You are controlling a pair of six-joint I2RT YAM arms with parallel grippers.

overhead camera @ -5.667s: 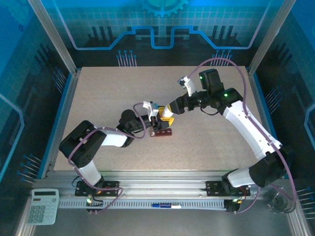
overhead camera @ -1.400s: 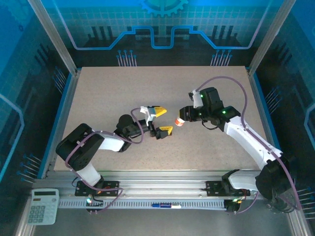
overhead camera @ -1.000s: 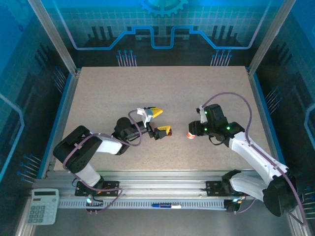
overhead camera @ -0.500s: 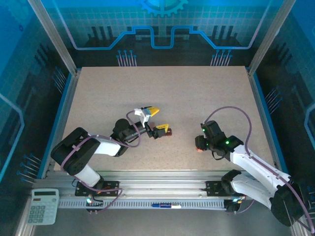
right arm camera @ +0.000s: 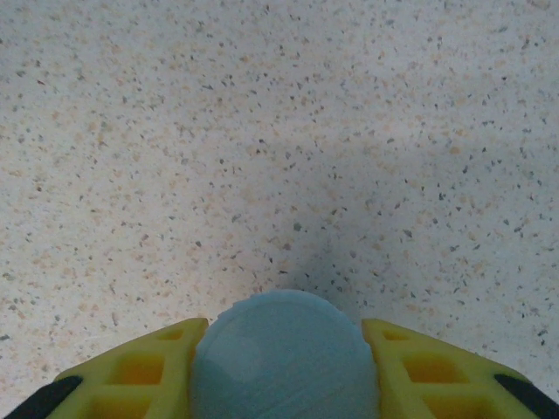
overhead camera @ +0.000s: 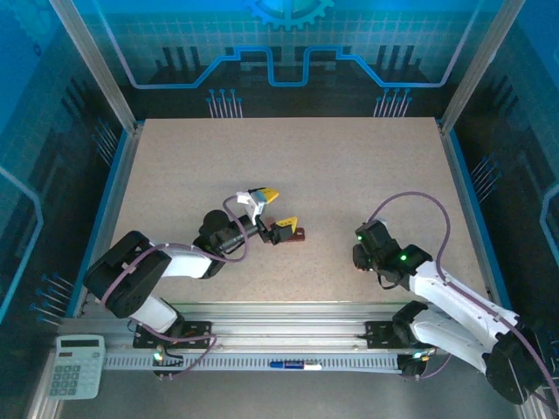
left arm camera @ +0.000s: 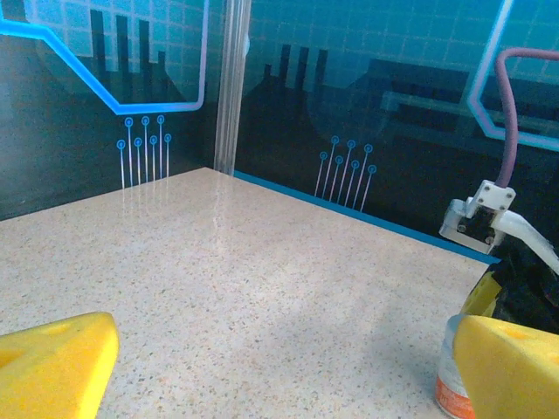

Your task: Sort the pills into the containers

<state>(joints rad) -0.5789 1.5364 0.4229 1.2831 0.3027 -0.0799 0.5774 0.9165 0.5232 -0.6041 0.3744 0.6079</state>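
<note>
- The white bottle [right arm camera: 284, 358] is cut off by the bottom edge in the right wrist view, leaving its pale round top in frame. The right gripper [right arm camera: 284, 330] clamps it, and its yellow fingers [right arm camera: 148, 371] run off the same edge.
- In the left wrist view, a finger of the wide-spread left gripper [left arm camera: 284, 349] covers the bottle's right side, and the frame's bottom crops its base.
- The containers [overhead camera: 294, 234], well left of the bottle, are too small to tell lids or contents. Their left end sits behind the left gripper.
</note>
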